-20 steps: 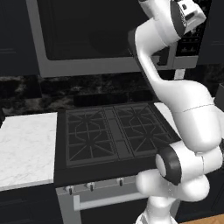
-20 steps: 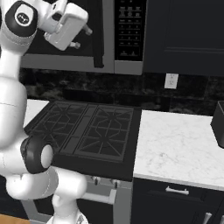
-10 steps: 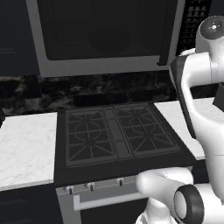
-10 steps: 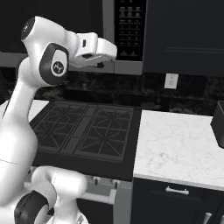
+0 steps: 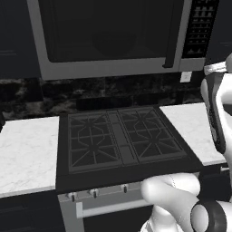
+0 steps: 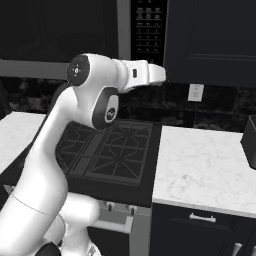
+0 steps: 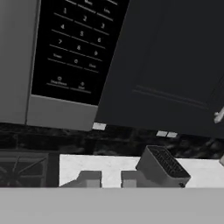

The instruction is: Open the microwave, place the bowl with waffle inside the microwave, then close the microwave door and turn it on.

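The microwave [image 5: 113,68] hangs over the stove with the microwave door [image 5: 108,31] closed and its dark vertical handle [image 5: 170,38] on the right. The black keypad strip [image 5: 201,27] sits right of the handle and fills the upper left of the hand view [image 7: 74,48]. My gripper [image 7: 110,179] points at the lower keypad, some way off it. Its fingertips [image 7: 89,178] stand close together with nothing between them. The bowl and the waffle are hidden; a dim round shape shows behind the dark glass, and I cannot tell what it is.
A black gas stove [image 5: 122,140] lies below the microwave between white marble counters [image 5: 27,149] [image 6: 205,165]. A dark slotted box [image 7: 164,166] stands on the right counter [image 6: 250,140]. Dark cabinets [image 6: 215,40] hang right of the microwave. My arm [image 6: 95,95] rises over the stove's right side.
The arm has swung from the door handle out to the right and lower, now facing the keypad. The jaws have closed from wide open to nearly together.
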